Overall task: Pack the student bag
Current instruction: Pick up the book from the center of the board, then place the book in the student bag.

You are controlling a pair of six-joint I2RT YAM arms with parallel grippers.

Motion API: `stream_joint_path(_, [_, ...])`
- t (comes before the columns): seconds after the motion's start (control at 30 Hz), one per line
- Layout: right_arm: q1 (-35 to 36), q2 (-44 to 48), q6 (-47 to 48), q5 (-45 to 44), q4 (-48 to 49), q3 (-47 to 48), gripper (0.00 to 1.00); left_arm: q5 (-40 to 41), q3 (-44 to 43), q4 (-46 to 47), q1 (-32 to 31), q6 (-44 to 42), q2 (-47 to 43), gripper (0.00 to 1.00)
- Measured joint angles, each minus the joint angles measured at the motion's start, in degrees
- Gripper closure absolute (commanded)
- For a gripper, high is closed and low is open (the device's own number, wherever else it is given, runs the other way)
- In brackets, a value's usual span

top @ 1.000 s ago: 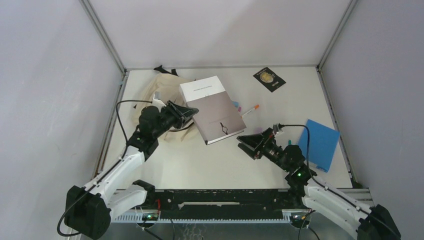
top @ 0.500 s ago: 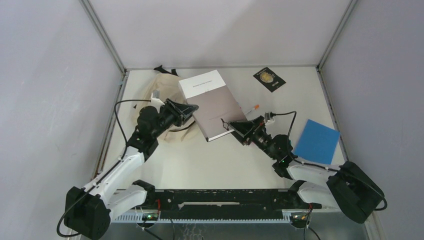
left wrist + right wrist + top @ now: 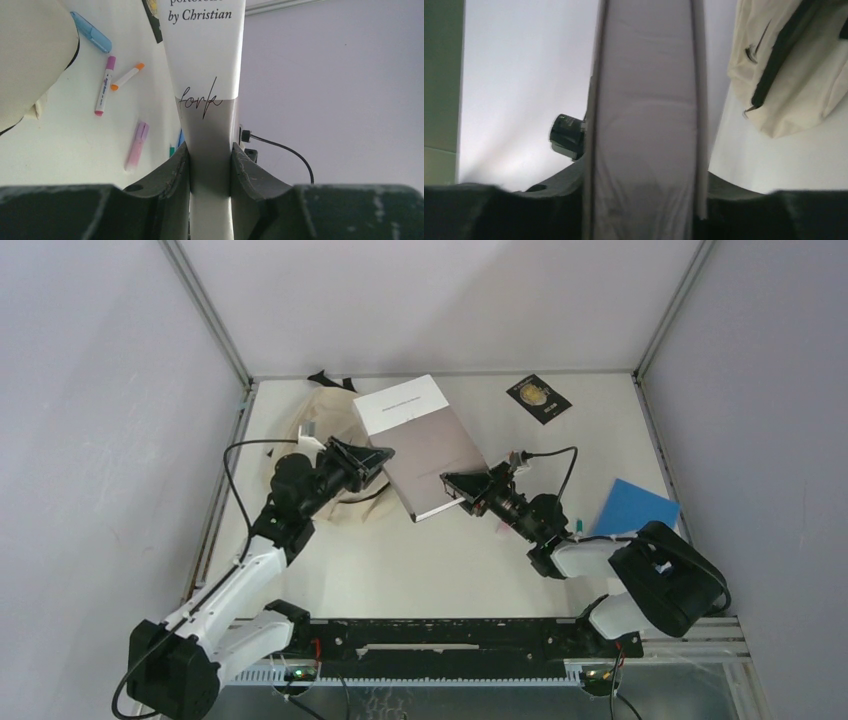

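A thick book point(image 3: 420, 440) with a white and grey cover hangs tilted above the table between both arms. My left gripper point(image 3: 385, 456) is shut on its spine edge; in the left wrist view both fingers press the book point(image 3: 207, 75) at my left gripper point(image 3: 210, 167). My right gripper point(image 3: 452, 484) is closing round the opposite corner, its jaws on either side of the book point(image 3: 646, 115) in the right wrist view, at my right gripper point(image 3: 646, 205). The cream student bag point(image 3: 300, 425) lies at the back left behind the left arm, also visible as the bag point(image 3: 794, 75).
A black passport-like booklet point(image 3: 538, 397) lies at the back right. A blue notebook point(image 3: 635, 510) sits right of the right arm. Several markers lie under the book: a blue pen point(image 3: 90, 32), a pink-capped marker point(image 3: 105, 85), an orange-capped one point(image 3: 127, 76), a lilac highlighter point(image 3: 136, 145).
My right arm moved back and up at the book's edge and its jaws began to close from wide open onto the book's corner. The book shifted slightly back. The left gripper kept its hold.
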State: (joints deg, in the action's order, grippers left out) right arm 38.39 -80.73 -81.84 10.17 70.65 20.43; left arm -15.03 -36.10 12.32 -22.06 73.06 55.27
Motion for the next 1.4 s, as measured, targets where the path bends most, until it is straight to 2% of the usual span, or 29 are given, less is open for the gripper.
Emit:
stream_joint_path(0.07, [-0.90, -1.46, -1.97, 1.36, 1.64, 0.00, 0.77, 0.17, 0.31, 0.02, 0.02, -0.55, -0.57, 0.54])
stream_joint_path(0.2, [-4.24, -2.89, -3.48, 6.64, 2.91, 0.04, 0.94, -0.20, 2.71, -0.28, 0.00, -1.46, -1.86, 0.17])
stream_joint_path(0.3, [-7.96, -3.30, -4.28, 9.75, 2.86, -0.20, 1.00, -0.02, 3.43, -4.31, 0.00, -4.24, -3.17, 0.08])
stream_joint_path(0.47, [-14.10, -0.76, -4.74, 17.11, 0.76, -2.69, 1.00, 5.77, -0.79, -19.30, 0.00, -15.85, -3.52, 0.06])
stream_joint_path(0.57, [-17.97, 5.77, -2.43, 22.40, -7.65, -3.93, 1.00, 10.58, -7.96, -27.41, -0.07, -25.05, 1.18, 0.08])
stream_joint_path(0.7, [-24.22, 22.84, 9.03, 25.99, -34.95, -1.49, 0.99, 18.58, -16.50, -34.71, -2.32, -37.38, 9.07, 0.23])
stream_joint_path(0.77, [-27.80, 31.52, 16.94, 24.68, -52.35, 3.21, 0.99, 22.56, -19.34, -38.34, -5.49, -42.97, 12.44, 0.25])
stream_joint_path(0.83, [-34.25, 39.63, 24.65, 24.46, -67.30, 8.68, 0.99, 26.23, -22.97, -42.34, -9.77, -48.04, 16.46, 0.21])
stream_joint_path(0.93, [-44.33, 45.51, 30.77, 25.77, -77.92, 12.44, 0.99, 29.81, -28.50, -46.01, -13.16, -51.87, 22.77, 0.12])
stream_joint_path(1.07, [-53.62, 46.82, 36.17, 28.52, -88.87, 13.03, 0.99, 33.64, -36.24, -49.27, -13.66, -54.18, 31.58, 0.11])
stream_joint_path(1.3, [-54.49, 45.66, 39.19, 31.95, -98.42, 12.61, 0.99, 37.57, -46.60, -52.41, -13.70, -56.65, 44.94, 0.13])
stream_joint_path(1.4, [-54.49, 45.81, 39.41, 32.74, -98.84, 12.61, 0.98, 38.27, -48.02, -53.44, -13.70, -57.09, 48.43, 0.23])
